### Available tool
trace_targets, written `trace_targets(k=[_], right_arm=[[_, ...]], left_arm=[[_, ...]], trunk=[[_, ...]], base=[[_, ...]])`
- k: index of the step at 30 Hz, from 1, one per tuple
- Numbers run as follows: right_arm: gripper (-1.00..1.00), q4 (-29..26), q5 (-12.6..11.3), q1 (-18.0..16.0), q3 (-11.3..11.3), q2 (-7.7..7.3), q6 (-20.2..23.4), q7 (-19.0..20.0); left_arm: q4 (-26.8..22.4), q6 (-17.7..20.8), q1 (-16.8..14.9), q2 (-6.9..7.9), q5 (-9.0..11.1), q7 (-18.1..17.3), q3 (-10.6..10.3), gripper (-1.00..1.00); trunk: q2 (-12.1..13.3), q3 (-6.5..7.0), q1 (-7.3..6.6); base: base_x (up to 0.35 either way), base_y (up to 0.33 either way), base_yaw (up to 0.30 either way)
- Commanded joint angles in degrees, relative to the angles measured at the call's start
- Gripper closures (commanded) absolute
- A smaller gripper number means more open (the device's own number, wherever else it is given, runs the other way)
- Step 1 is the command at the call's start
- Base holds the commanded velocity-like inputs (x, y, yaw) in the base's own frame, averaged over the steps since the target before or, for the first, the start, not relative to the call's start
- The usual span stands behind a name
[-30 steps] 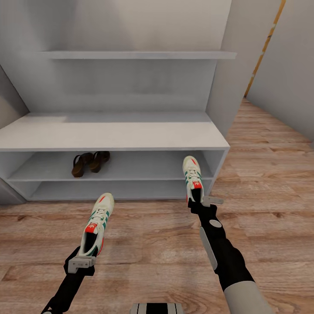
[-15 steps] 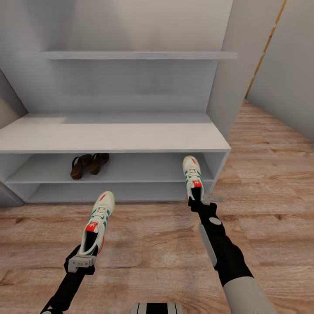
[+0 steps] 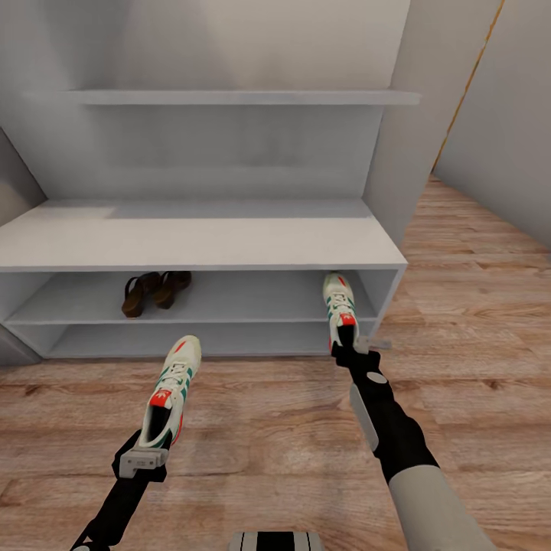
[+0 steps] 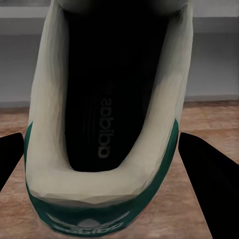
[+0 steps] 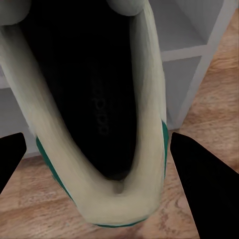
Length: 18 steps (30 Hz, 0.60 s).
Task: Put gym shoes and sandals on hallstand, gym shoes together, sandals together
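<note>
Both gym shoes are held off the corridor floor point(image 3: 260, 436) by their heels. My left gripper point(image 3: 147, 450) is shut on the left gym shoe point(image 3: 173, 383), which points at the hallstand point(image 3: 199, 239) from short of it. My right gripper point(image 3: 348, 342) is shut on the right gym shoe point(image 3: 338, 304), whose toe reaches the upper tier's opening at the right end. Each wrist view looks into its shoe, the left gym shoe point(image 4: 104, 144) and the right gym shoe point(image 5: 94, 109), between dark fingers point(image 4: 201, 172) point(image 5: 204, 179). The two sandals point(image 3: 155, 291) lie side by side on the upper tier, left of centre.
The hallstand's right side panel point(image 3: 390, 291) stands just right of the right shoe. A tall grey wall panel point(image 3: 398, 138) rises behind it. Open plank floor stretches to the right point(image 3: 474, 306). A high shelf point(image 3: 229, 97) runs above the flat top.
My right arm has pushed forward, carrying its gym shoe closer to the upper tier. The left arm and its shoe have stayed put. The view shifted slightly.
</note>
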Motion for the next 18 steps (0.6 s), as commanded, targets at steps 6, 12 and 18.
trace_targets(k=[6, 12, 18], right_arm=[[1.0, 0.53, -0.02, -0.41, -0.3, 0.0, 0.03, -0.01], [1.0, 0.71, 0.02, -0.56, -0.4, -0.01, 0.06, -0.01], [1.0, 0.61, 0.0, -0.59, -0.43, -0.04, 0.11, -0.02]], left_arm=[[0.02, 0.0, 0.0, 0.0, -0.01, 0.02, 0.0, 1.0], [0.04, 0.0, 0.0, 0.0, -0.01, 0.02, -0.03, 1.0], [0.06, 0.0, 0.0, -0.02, -0.01, 0.02, -0.05, 1.0]], trunk=[[0.0, 0.0, 0.0], [0.0, 0.0, 0.0], [0.0, 0.0, 0.0]], base=[[0.005, 0.0, 0.0], [0.001, 0.0, 0.0], [0.0, 0.0, 0.0]])
